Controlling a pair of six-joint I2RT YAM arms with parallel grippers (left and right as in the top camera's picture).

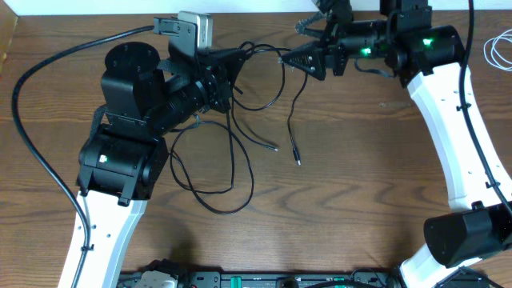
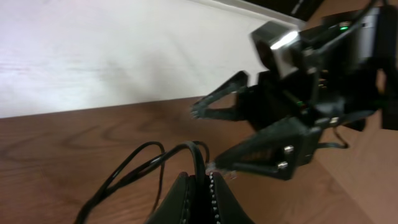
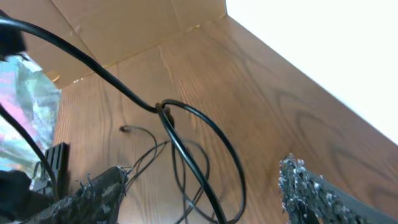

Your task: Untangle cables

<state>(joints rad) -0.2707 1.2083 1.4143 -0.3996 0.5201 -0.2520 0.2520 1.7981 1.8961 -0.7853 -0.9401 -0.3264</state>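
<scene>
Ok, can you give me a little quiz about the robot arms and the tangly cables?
1. True or false: the left gripper is shut on the black cables.
2. Pick one: the right gripper is A) open, B) shut on a cable, C) out of every view.
3. Fill the gap: the thin cable at the far right of the overhead view is coloured ____.

Key: 1 true; 2 A; 3 white.
</scene>
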